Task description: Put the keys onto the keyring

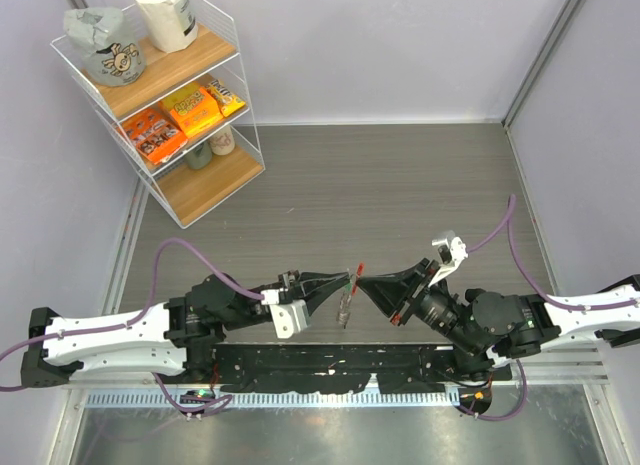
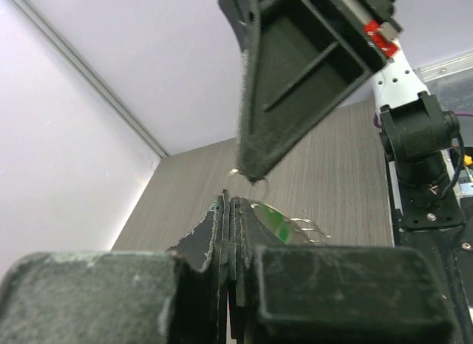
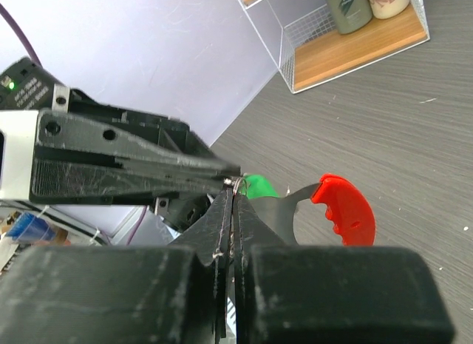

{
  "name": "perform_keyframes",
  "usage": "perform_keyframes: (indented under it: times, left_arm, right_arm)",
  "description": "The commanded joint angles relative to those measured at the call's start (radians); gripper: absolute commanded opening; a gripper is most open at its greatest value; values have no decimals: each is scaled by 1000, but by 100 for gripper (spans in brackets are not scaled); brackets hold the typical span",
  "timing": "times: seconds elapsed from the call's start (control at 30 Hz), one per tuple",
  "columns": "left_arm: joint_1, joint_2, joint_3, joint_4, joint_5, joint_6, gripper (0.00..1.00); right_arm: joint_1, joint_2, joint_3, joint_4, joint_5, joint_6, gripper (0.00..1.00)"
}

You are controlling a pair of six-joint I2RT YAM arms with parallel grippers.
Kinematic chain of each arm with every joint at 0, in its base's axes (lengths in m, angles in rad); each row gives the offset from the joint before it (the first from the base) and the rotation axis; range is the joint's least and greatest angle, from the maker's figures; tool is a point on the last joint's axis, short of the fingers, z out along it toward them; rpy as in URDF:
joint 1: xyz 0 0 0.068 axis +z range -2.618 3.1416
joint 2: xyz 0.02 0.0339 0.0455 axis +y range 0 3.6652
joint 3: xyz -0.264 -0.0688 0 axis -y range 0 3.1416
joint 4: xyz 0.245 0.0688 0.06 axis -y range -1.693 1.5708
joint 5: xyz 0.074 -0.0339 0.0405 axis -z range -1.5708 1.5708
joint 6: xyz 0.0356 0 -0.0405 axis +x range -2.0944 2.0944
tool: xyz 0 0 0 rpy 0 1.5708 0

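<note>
left pincer point(image 1: 341, 279), right pincer point(image 1: 363, 281), closed tips at keyring point(image 3: 344, 208)

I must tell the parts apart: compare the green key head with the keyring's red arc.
The key head is green; the arc is red. The arc looks bigger and curved; the key head is a small rounded tab. The key head sits by the right gripper's tip; the arc juts out sideways. Both hang above the table.

No text, brand or number is being shown clearly enough to be read. Printing is being displayed on the orange packets point(image 1: 192, 111) and a skull-like emblem on the grey bag point(image 1: 108, 47) on the wire shelf point(image 1: 200, 185). The bottle labels point(image 3: 353, 5) are being blurred beyond reading.
</note>
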Motion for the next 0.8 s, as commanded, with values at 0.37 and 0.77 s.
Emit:
perform_keyframes:
  times: [0.37,0.77]
  left_arm:
    - [-17,13,32,97,-54,46,0]
    - [-27,-34,31,57,54,30,0]
  right_arm:
    - [6,-17,9,-3,-90,54,6]
    - [6,-41,13,-117,-83,128,5]
